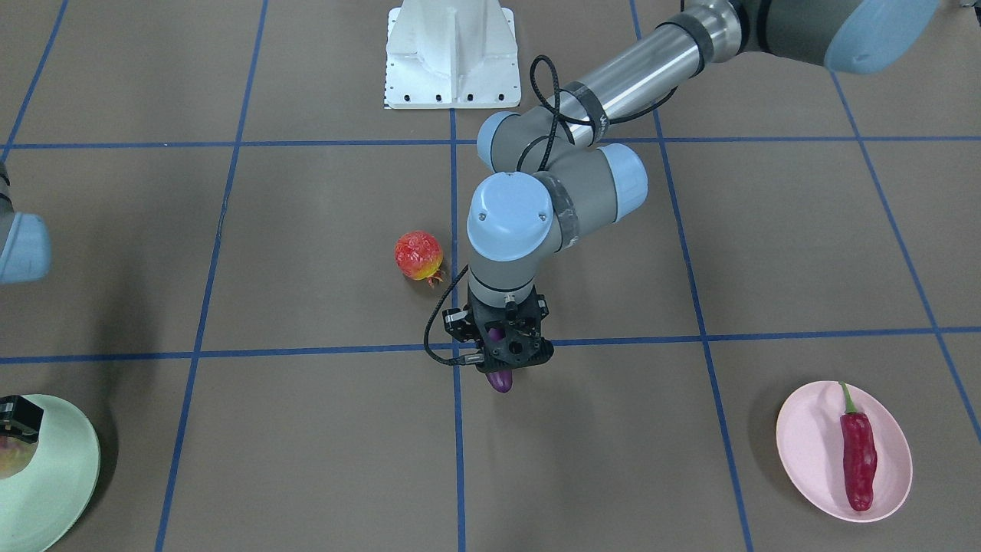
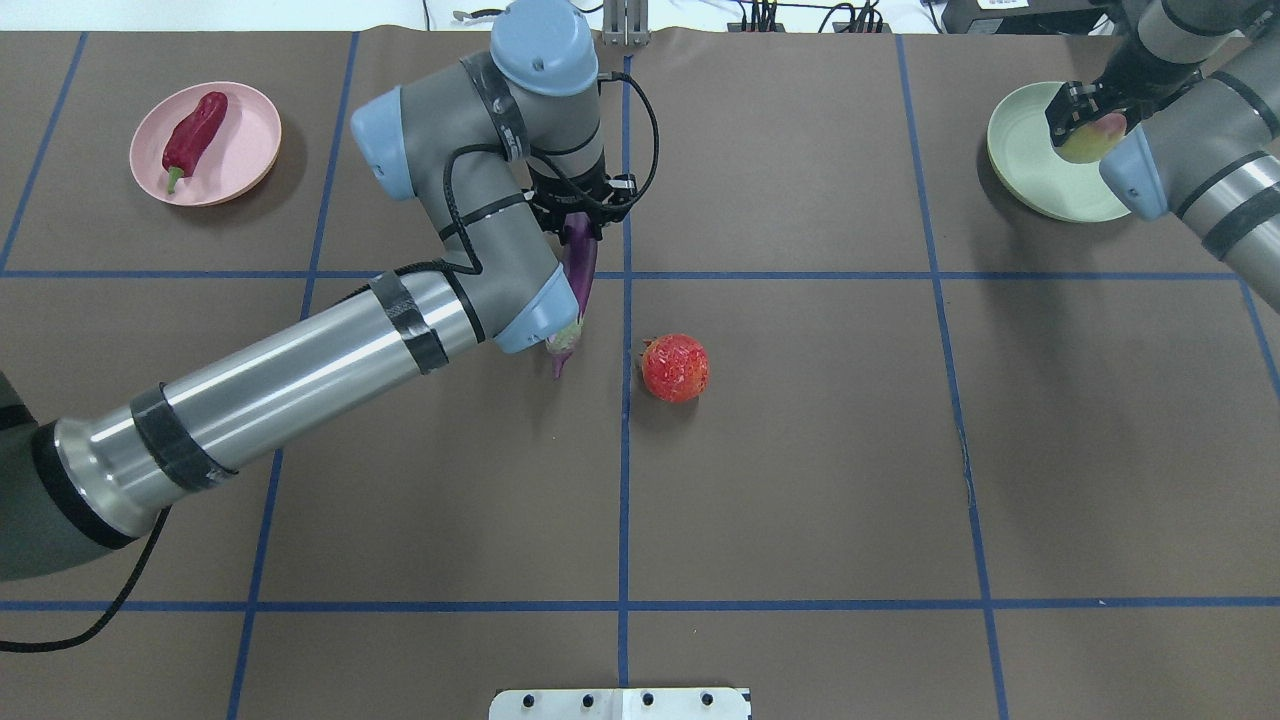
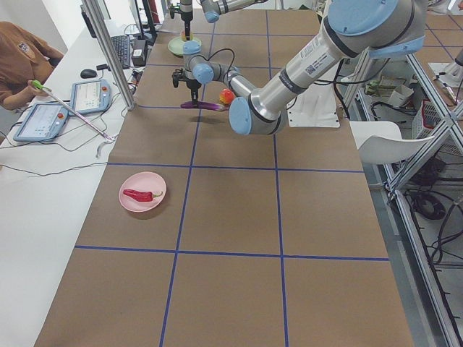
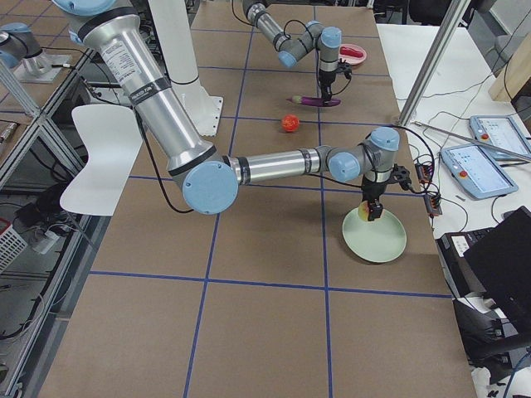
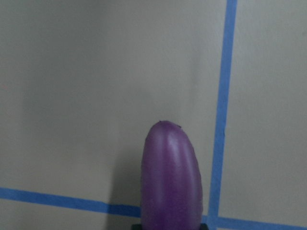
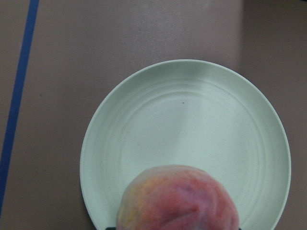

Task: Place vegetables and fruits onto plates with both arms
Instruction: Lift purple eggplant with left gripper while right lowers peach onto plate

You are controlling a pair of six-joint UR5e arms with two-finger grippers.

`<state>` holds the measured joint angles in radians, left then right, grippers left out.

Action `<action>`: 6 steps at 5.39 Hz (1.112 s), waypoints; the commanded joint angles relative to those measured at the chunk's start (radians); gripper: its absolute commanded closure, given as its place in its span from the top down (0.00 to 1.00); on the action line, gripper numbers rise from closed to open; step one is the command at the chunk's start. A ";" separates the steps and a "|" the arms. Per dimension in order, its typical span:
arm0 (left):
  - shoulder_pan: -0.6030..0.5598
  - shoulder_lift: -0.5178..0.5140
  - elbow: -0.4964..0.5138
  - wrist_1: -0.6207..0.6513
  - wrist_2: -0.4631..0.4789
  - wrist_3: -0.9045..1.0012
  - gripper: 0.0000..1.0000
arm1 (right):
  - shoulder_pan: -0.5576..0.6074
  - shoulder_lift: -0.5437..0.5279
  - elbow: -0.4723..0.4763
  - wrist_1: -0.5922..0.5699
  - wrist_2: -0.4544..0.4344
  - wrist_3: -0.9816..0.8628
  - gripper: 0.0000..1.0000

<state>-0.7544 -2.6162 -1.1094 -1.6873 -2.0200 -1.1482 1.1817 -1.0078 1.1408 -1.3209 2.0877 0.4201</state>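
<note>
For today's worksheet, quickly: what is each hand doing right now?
Left hand: shut on the eggplant.
Right hand: shut on the peach, over the green plate.

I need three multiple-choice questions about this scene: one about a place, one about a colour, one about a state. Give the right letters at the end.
1. Where does the chili pepper lie?
A. on the pink plate
B. on a blue tray
C. inside a box

2. What colour is the second plate, below the right hand?
A. white
B. mint green
C. blue

3. What is the state of the left hand?
A. open and empty
B. shut on the eggplant
C. shut on a banana

Answers: 1 A, the pepper rests inside the pink rim; 2 B, the right wrist view shows pale green under the held peach; 3 B, the purple body sticks out from its grip.
</note>
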 commanded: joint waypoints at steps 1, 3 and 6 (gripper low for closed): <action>-0.104 -0.001 -0.090 0.174 -0.057 0.141 0.00 | -0.039 0.034 -0.091 0.071 -0.057 0.000 0.00; -0.230 0.001 -0.196 0.399 -0.088 0.342 0.00 | -0.045 0.037 -0.165 0.190 -0.063 0.023 0.97; -0.377 0.002 -0.007 0.365 -0.076 0.649 0.00 | -0.010 0.034 0.097 -0.059 0.105 0.040 1.00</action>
<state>-1.0922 -2.6140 -1.1992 -1.2963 -2.1010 -0.5955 1.1585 -0.9737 1.1304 -1.2523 2.1254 0.4580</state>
